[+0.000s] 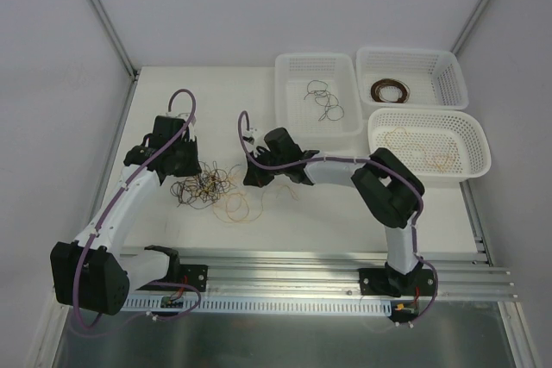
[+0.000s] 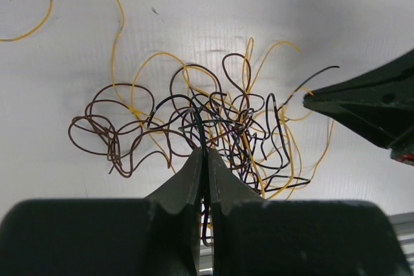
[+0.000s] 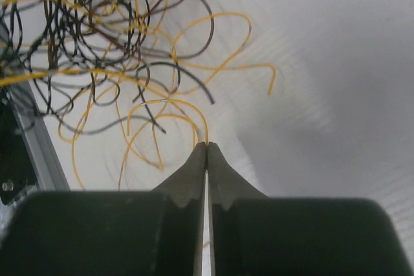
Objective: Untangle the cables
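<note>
Right wrist: I'm pinching thin yellow curly wire w/ right claw, left claw clamping thin black strand; next needs gentle pulling apart.

Three baskets fill the desk's far right corner. The cables clutter its left part. The far left corner is free.

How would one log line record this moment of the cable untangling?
left gripper: shut on thin dark curly wire | right gripper: shut on thin yellow curly wire | wire tangle: on white table, between grippers
</note>
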{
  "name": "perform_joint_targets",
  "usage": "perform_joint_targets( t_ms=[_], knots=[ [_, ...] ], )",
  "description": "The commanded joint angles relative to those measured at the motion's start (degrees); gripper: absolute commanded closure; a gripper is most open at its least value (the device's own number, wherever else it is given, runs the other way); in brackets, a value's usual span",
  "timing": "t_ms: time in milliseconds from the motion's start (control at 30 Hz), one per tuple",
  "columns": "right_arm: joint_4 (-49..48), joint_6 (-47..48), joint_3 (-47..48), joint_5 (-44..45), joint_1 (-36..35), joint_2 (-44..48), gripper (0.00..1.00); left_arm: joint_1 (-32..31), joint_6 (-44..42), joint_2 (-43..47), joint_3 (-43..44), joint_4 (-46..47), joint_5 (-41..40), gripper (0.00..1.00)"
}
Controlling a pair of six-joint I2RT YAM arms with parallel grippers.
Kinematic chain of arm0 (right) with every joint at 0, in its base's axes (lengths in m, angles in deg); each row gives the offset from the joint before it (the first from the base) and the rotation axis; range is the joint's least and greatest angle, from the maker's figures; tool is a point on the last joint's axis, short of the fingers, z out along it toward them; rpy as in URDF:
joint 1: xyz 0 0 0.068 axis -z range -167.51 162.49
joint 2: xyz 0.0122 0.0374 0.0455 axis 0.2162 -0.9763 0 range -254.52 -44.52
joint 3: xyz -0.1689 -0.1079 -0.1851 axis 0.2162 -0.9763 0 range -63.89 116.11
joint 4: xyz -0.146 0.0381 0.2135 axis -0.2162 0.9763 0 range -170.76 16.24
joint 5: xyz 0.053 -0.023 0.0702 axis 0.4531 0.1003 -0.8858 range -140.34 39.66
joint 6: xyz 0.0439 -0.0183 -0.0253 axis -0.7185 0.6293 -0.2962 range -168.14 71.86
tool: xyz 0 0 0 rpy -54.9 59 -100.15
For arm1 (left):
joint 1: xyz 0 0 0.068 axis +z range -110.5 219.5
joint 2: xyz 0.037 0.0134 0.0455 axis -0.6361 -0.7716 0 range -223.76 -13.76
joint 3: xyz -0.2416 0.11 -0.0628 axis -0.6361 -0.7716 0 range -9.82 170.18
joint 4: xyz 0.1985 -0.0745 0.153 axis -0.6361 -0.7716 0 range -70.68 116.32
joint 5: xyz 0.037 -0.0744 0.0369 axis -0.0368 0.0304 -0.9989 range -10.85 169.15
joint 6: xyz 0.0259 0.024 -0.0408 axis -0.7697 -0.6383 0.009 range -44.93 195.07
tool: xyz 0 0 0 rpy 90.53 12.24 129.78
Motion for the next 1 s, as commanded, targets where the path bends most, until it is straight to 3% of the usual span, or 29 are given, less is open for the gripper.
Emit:
perform_joint_targets(
  t_ms=[0,300,600,767,967],
  knots=[
    [1.2,3.6,-4.2,1.4,0.0,8.9,0.99,0.3,-1.1,1.0,-0.5,1.1,-3.6,1.00],
    [21.4,14.4,-5.9,12.8,2.3,35.4,1.00,1.1,0.5,-2.0,0.5,-3.0,-14.3,1.00],
    [43.7,19.4,10.9,23.9,10.4,47.0,0.99,1.4,0.9,-2.7,1.0,-3.5,-12.3,1.00],
    [47.0,20.4,21.7,33.8,16.0,49.4,0.99,1.4,0.8,-3.2,1.1,-3.5,-10.8,1.00],
    [41.7,21.3,28.0,41.9,21.8,51.7,0.99,1.4,0.8,-3.5,1.2,-3.5,-10.0,1.00]
  ],
)
